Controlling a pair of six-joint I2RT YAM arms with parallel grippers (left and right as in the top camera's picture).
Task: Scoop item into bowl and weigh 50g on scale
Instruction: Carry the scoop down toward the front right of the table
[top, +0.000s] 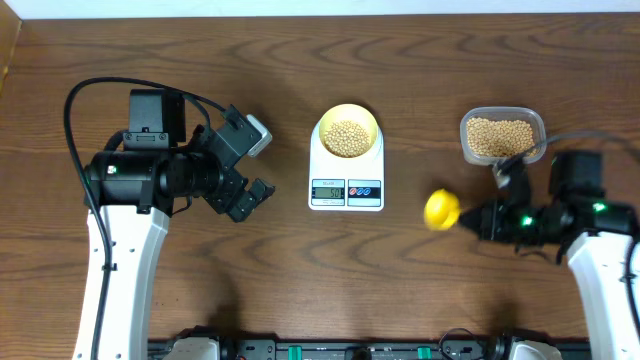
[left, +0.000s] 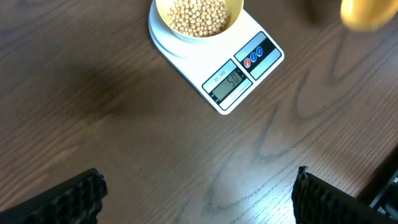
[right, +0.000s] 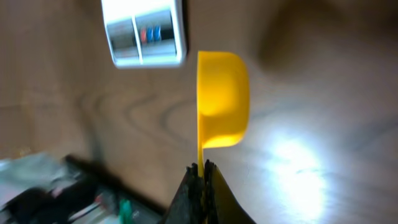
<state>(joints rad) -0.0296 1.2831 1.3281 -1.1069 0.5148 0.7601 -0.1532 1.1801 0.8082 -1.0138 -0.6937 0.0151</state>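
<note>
- We see the bowl (top: 348, 133) of beans (top: 348, 138) on the scale (top: 346, 190). The scale seems to read the target, so a bump from either arm would spoil that.
- Our right claw (right: 202, 177) is pinched shut on the thin handle of the yellow scoop (right: 222, 99), off to the scale's right. The scoop could twist or slip onto the worktop (top: 300, 280).
- Our left claw (left: 199, 193) hangs wide open and empty near the scale, and a careless sweep could shove it.
</note>
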